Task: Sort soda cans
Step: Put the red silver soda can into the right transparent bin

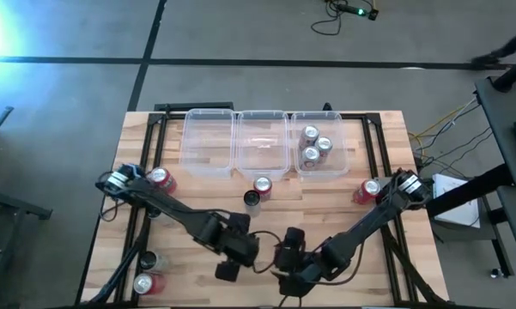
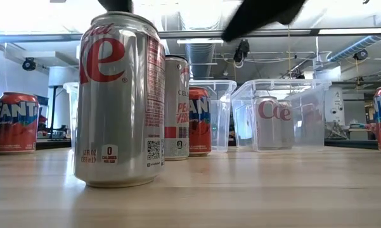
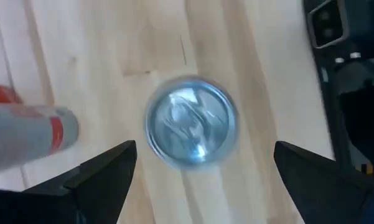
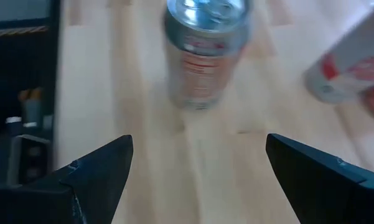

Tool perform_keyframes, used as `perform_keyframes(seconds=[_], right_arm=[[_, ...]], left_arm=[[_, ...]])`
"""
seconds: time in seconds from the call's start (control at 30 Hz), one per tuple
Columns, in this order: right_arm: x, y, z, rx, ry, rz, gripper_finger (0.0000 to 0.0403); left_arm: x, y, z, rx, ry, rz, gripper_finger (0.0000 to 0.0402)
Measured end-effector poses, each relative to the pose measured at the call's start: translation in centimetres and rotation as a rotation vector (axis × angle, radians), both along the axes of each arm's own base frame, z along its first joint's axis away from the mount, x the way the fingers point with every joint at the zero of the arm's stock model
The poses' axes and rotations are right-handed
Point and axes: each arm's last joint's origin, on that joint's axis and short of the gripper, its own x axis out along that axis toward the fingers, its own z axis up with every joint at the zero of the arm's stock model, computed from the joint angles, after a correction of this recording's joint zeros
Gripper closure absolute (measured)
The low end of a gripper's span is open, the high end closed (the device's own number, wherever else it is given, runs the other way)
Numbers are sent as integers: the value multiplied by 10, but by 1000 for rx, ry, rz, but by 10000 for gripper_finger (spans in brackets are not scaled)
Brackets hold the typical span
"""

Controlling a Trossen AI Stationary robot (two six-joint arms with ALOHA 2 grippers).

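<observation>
Hard to read the middle of the worktop (image 1: 343,223) from the high view, since both arms bunch up near the front edge and pretty much cover whatever sits under them. The left gripper (image 1: 228,271) and right gripper (image 1: 289,283) are just dark blobs there, so the wrist views do the work. In the left wrist view the left gripper's (image 3: 205,168) fingers (image 3: 106,171) are spread wide, and a silver-topped can (image 3: 191,120) stands upright ahead of them, lined up with the gap but not touched by either one; it's smeared, so no label to read. A second can (image 3: 28,134), grey with red on it, is cut off at the picture's edge. The right gripper (image 4: 199,165) is also spread wide and holding nothing, with a slim upright can (image 4: 203,50) farther out beyond the tips, its top cropped, plus a blurry red-and-white can (image 4: 348,68) off to one side. The low view has a big silver can (image 2: 120,104) up close, which hides part of the tall can (image 2: 177,107) behind it. Three silver-grey cans (image 1: 313,146) sit in the right-hand clear bin (image 1: 342,167); the other two bins (image 1: 233,163) look bare. A red can (image 1: 263,186) and a dark can (image 1: 252,199) stand just in front of the bins.
</observation>
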Motion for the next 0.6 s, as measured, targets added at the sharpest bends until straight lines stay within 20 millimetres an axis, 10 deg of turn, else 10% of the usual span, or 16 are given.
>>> perform_keyframes(seconds=[0.23,0.6], right_arm=[[20,-9,27,-22,-49,96,39],[59,-30,63,-86,-149,175,39]], left_arm=[[-56,-14,7,10,-168,57,43],[-94,-12,-60,-100,-454,372,43]])
